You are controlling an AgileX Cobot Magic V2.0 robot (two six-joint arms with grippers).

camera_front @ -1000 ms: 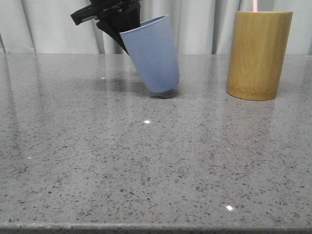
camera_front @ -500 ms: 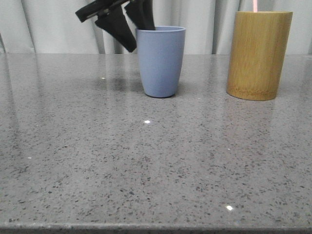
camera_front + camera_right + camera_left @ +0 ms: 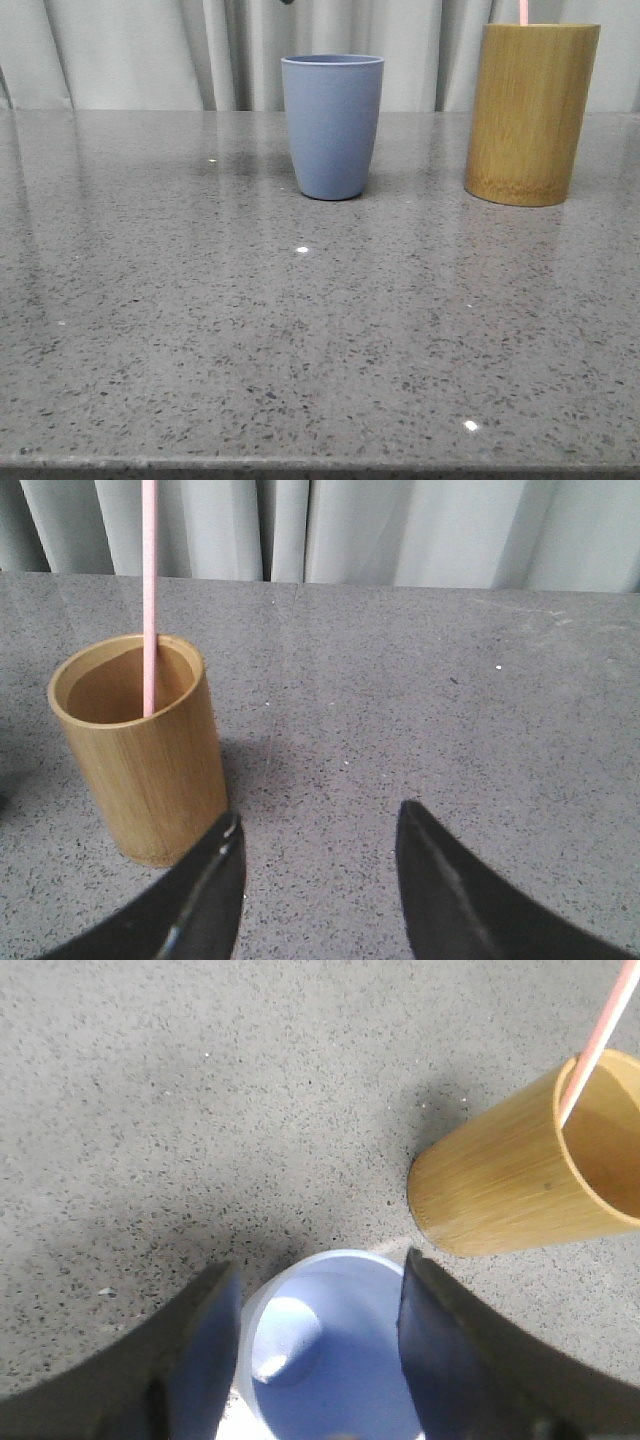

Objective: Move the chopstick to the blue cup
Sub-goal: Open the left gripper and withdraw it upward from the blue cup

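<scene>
Chopstick (image 3: pixel 149 590) stands in the bamboo holder (image 3: pixel 530 115), leaning against its inner wall, pink tip poking above the rim. Blue cup (image 3: pixel 332 125) sits upright on the grey speckled table (image 3: pixel 300 340), just left of the holder, not touching it. Left gripper (image 3: pixel 318 1310) hangs above the cup mouth, fingers spread, holding nothing. Right gripper (image 3: pixel 318 875) near the holder, fingers apart, empty.

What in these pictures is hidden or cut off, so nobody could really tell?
- Chopstick: lower end hidden inside the bamboo holder in the right wrist view; top cut off by the picture edge.
- Blue cup: in the left wrist view its near rim runs off the edge, between the open left gripper fingers.
</scene>
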